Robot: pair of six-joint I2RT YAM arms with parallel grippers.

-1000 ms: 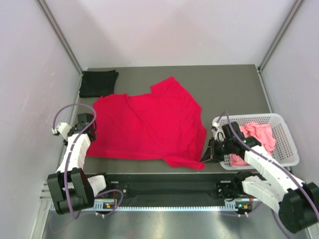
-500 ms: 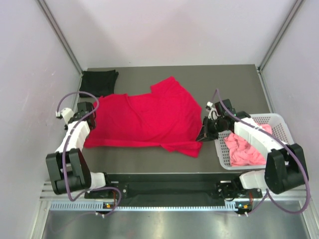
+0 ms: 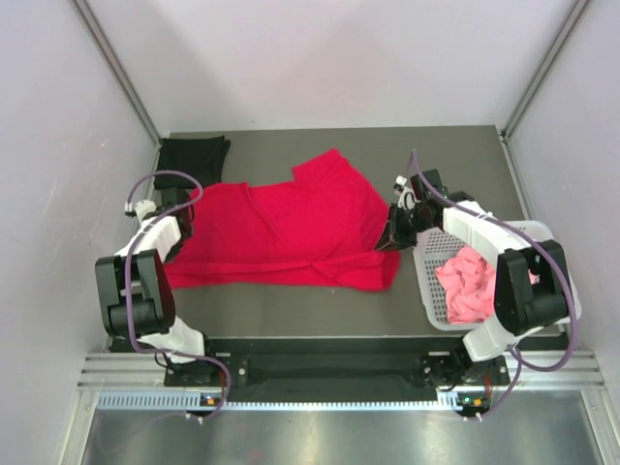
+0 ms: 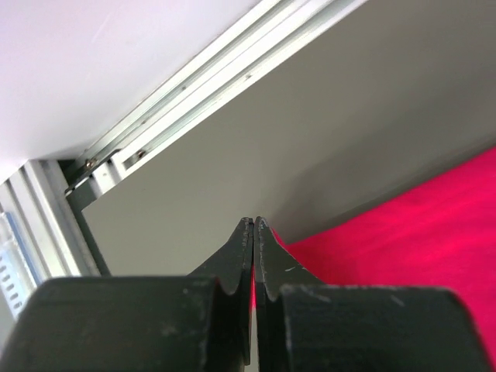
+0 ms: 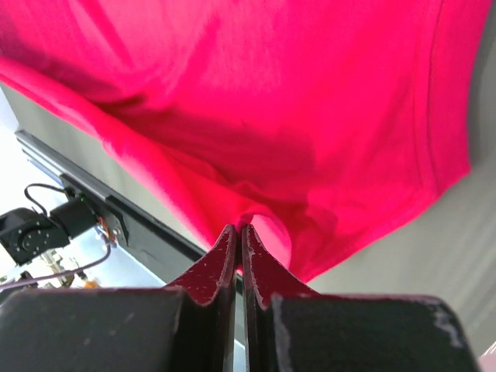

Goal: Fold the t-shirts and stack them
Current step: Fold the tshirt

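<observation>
We are seeing white arm shells (image 3: pixel 475 228) and black joints (image 3: pixel 528 291); purple cables (image 3: pixel 170 176) are looping behind the black left gripper (image 4: pixel 253 222) and right gripper (image 5: pixel 239 229).

Grey table (image 3: pixel 455 155) between pale lilac walls (image 3: pixel 58 145), aluminium corner posts (image 3: pixel 116 73), metal rail (image 3: pixel 329 402) along near edge

Soft matt red cloth t-shirt (image 3: pixel 291 232) on smooth matt table (image 3: pixel 465 160).

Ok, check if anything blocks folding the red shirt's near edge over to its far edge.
Nothing visible does. The left end effector and right end effector pinch the near edge of the red t-shirt; the black t-shirt lies far left, the basket at right.
</observation>
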